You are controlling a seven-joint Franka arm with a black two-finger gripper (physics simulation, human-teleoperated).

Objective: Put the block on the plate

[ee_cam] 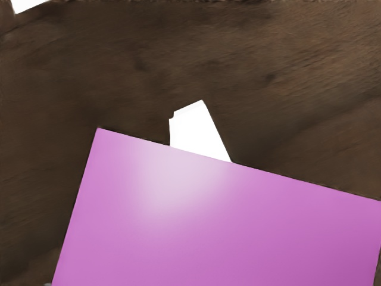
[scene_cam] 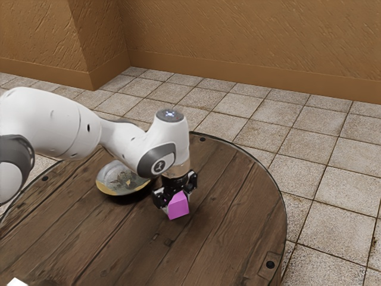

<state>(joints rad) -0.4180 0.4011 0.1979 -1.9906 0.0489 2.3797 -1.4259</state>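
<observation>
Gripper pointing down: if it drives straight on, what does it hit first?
The pink block, right at the gripper's end; the wooden table comes next. How much gap lies between block and table is unclear.

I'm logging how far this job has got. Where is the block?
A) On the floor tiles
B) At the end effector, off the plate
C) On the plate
B: the block is at the end effector, to the exterior view's right of the plate.
</observation>
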